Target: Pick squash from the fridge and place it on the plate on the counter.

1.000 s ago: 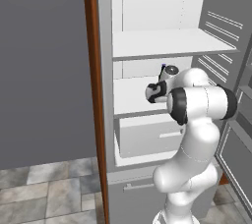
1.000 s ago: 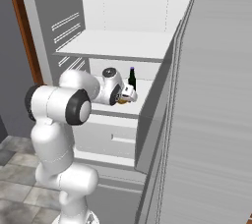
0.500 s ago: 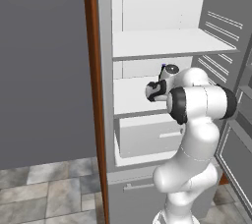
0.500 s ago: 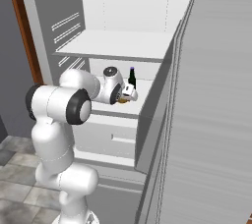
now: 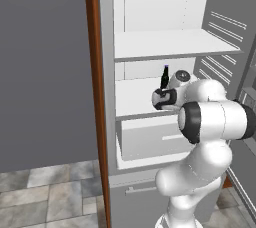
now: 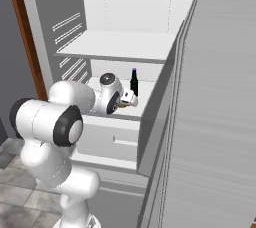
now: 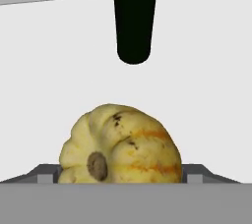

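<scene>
The squash — ribbed, pale yellow, orange-streaked, stem end facing out — lies inside the open fridge.

This is a kitchen, because a big open fridge with white shelves stands on a grey tiled floor.

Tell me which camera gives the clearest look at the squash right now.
The hand view: the squash sits large and unobstructed between the gripper tips, below the dark bottle. The right base view shows a sliver by the wrist; in the left base view the arm covers it.
</scene>
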